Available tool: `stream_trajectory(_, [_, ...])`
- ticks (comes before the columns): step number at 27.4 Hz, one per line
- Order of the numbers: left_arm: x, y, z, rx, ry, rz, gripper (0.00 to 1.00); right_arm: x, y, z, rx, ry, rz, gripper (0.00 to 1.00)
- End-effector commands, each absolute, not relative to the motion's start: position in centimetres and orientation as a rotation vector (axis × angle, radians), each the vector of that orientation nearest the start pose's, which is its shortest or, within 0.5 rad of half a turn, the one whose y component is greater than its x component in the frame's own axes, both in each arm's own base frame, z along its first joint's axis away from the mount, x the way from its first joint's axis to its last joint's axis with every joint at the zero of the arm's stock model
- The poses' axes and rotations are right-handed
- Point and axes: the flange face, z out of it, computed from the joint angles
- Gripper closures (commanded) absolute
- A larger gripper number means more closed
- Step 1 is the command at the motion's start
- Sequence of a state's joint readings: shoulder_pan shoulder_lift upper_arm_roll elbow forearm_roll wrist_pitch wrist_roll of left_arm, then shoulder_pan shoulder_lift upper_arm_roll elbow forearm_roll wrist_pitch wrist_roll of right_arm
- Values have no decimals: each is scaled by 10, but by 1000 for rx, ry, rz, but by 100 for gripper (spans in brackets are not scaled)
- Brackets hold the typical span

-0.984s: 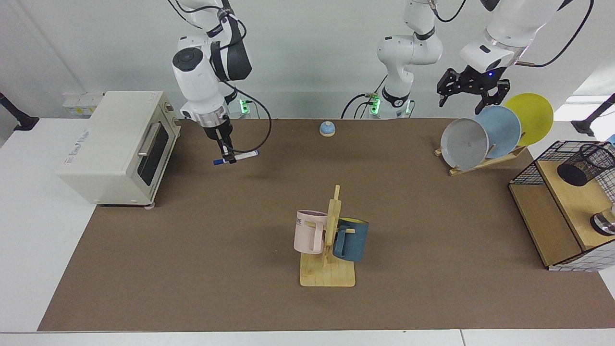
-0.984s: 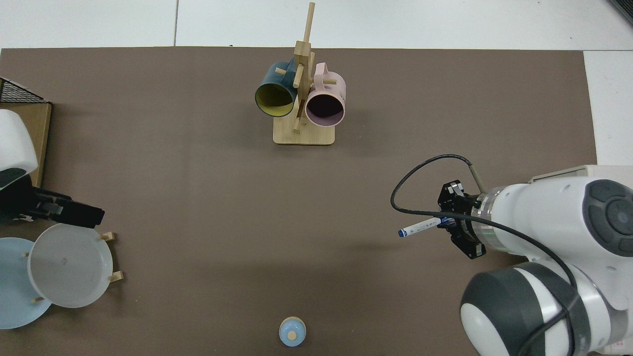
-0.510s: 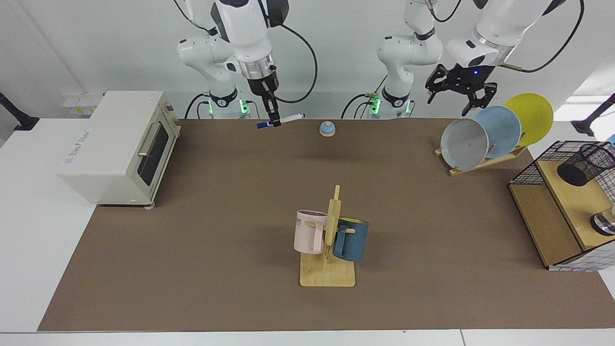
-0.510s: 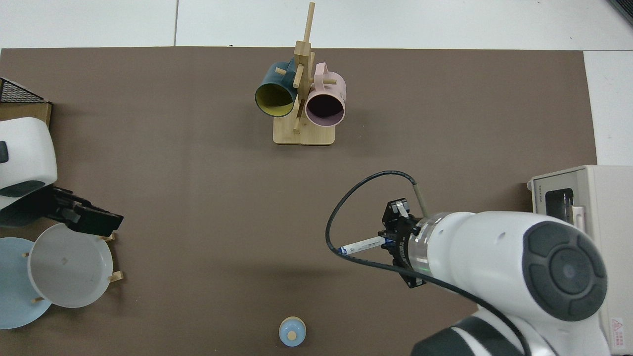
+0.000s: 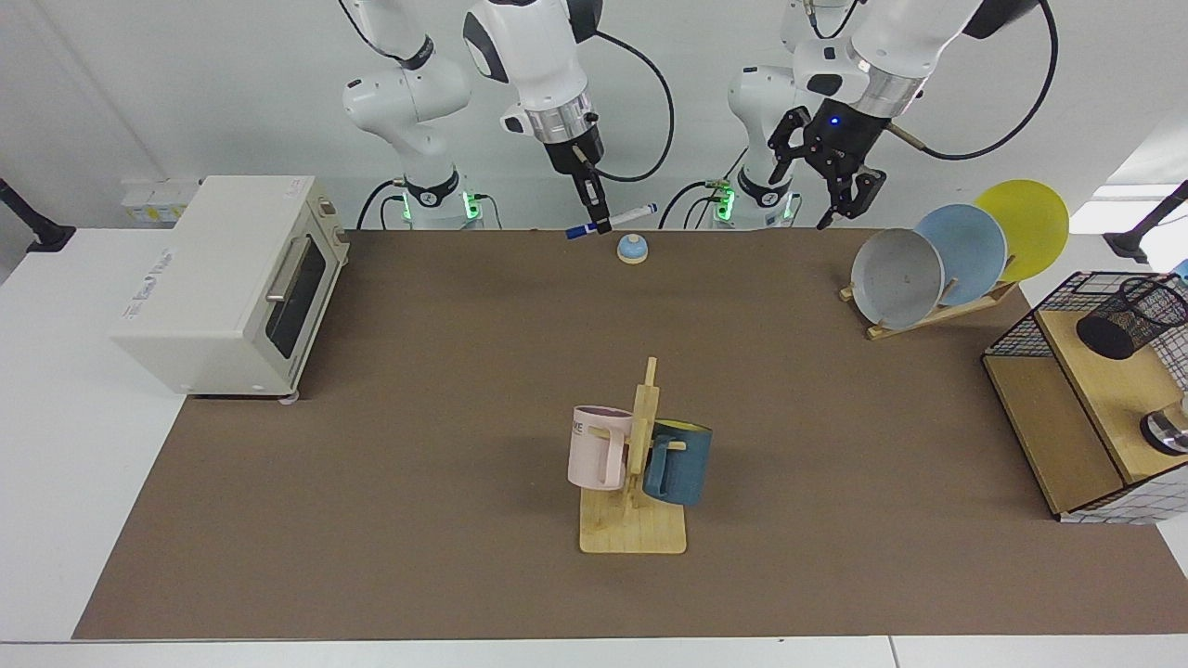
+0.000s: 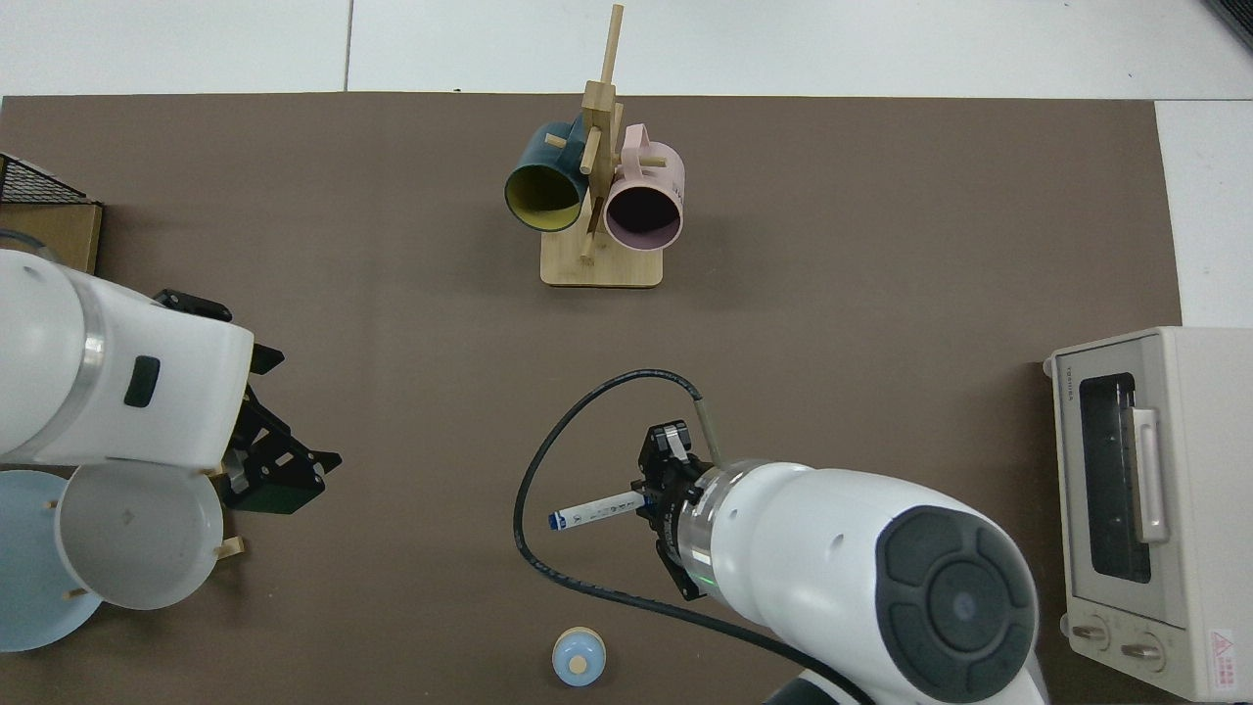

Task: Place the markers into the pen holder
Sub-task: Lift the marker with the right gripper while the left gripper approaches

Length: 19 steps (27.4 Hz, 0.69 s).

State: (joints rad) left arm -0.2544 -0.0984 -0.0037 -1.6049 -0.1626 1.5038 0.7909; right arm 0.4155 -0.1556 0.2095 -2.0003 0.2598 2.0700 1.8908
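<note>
The marker [image 5: 613, 220], white with a dark blue cap, hangs level in the air just left of the bell at the table's back edge. My right gripper [image 5: 600, 219] points down and is shut on the marker near its capped end. In the top view the marker [image 6: 595, 509] sticks out leftward from the right gripper [image 6: 651, 501]. The pen holder [image 5: 1130, 317], a small black mesh cup, lies tilted on the wooden shelf at the far right. My left gripper [image 5: 821, 190] hangs open and empty in the air, left of the plates.
A toaster oven [image 5: 232, 278] stands at the left. A wooden mug rack [image 5: 636, 520] with a pink and a blue mug stands mid-table. A bell [image 5: 632, 248], a plate rack [image 5: 928, 264] and a black wire basket [image 5: 1021, 325] around the shelf are also here.
The right gripper has risen and carried the marker from beside the oven rightward to near the bell. The left gripper has swung from above the plates toward the table's middle.
</note>
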Motion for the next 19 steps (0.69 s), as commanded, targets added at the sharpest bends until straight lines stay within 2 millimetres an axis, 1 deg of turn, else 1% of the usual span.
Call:
stream_trajectory(1, [483, -170, 648, -2672, 1968, -114, 2, 440, 346, 549, -2186, 1823, 245, 100])
stream_trajectory(4, [475, -194, 642, -2622, 2036, -104, 2, 444, 349, 552, -2170, 1831, 249, 100])
stream_trajectory(7, [459, -236, 643, -2535, 2150, -133, 2, 446, 350, 555, -2165, 1832, 249, 100])
stream_trajectory(8, [455, -244, 641, -2530, 2170, -137, 2, 447, 351, 555, -2165, 1831, 251, 100])
stream_trajectory(11, [449, -250, 632, -2540, 2194, -132, 2, 448, 352, 558, -2164, 1825, 247, 100])
stream_trajectory(13, [449, -252, 629, -2561, 2197, -177, 3, 447, 356, 561, -2164, 1813, 248, 100])
stream_trajectory(15, [450, -256, 627, -2589, 2205, -229, 3, 452, 362, 562, -2164, 1803, 255, 100])
stream_trajectory(17, [450, -259, 617, -2620, 2219, -239, 5, 457, 365, 565, -2159, 1795, 256, 100])
stream_trajectory(19, [447, -271, 608, -2624, 2246, -251, 5, 460, 366, 563, -2154, 1800, 269, 100])
